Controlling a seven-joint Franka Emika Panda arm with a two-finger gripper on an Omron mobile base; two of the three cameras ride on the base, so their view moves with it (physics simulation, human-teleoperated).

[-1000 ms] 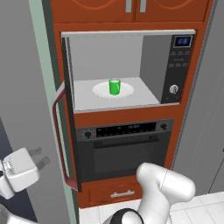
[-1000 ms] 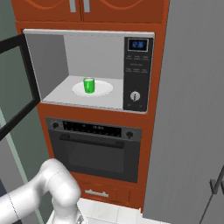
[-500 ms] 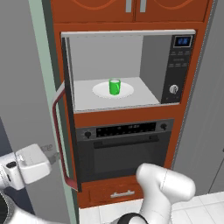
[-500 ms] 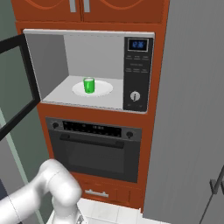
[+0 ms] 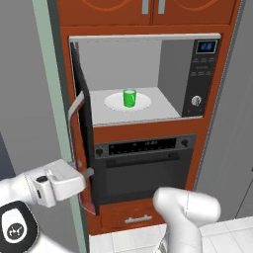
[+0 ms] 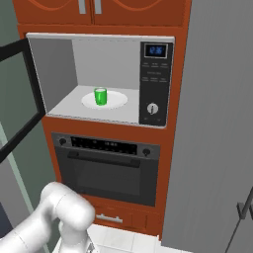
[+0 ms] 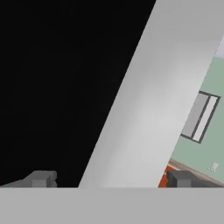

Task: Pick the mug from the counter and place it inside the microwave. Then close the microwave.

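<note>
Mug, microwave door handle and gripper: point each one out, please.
mug [image 5: 129, 98], left base view, green side wall.
microwave door handle [image 5: 73, 118], left base view, upper red bar.
gripper [image 5: 86, 173], left base view, between fingertips.

mug [image 5: 129, 98]: glossy green, plastic-looking | microwave [image 5: 205, 74]: matt grey inside, dark glass door, silver frame | plate [image 5: 114, 102]: smooth white | cabinets [image 6: 179, 74]: reddish-brown wood, satin

There is one green mug [image 5: 129, 98] on one white plate [image 5: 114, 102], inside one open microwave [image 5: 201, 74]. Below it is one black oven [image 5: 143, 168], and above are two cabinet doors [image 5: 106, 9].
</note>
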